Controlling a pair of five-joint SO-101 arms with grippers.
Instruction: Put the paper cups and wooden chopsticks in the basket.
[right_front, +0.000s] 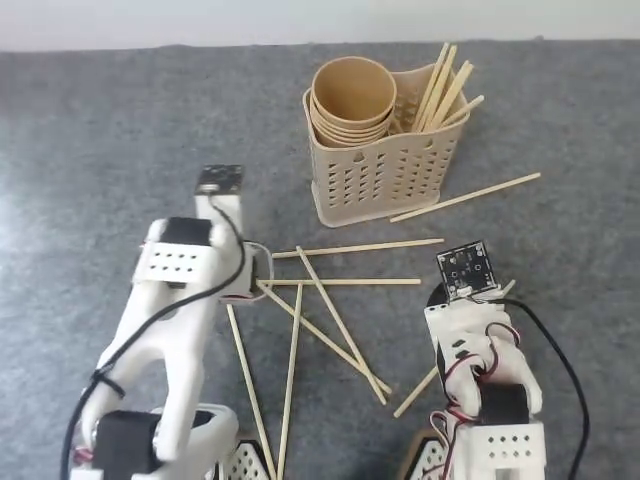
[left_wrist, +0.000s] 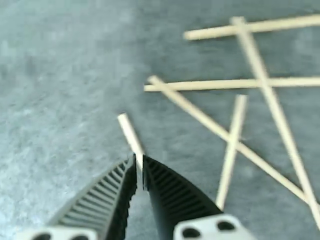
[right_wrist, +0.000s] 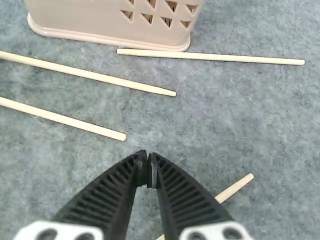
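We see the left end effector (left_wrist: 139, 167) clamped on one wooden chopstick (left_wrist: 129, 134), low over the grey tabletop (right_front: 100, 150); right end effector (right_wrist: 148, 167) pressed together, empty, near the basket (right_front: 380, 172); stacked paper cups (right_front: 352, 95) inside it, loose chopsticks (right_front: 345, 282) scattered between the arms

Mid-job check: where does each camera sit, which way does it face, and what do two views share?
High view: fixed above the table, looking down on the basket, loose chopsticks, left arm and right arm.
Left wrist view: on the left arm's wrist, looking past the left gripper, shut on a chopstick, at the loose chopsticks.
Right wrist view: on the right arm's wrist, looking past the shut right gripper toward the basket's foot.
Shared: high and right wrist views both show the basket.
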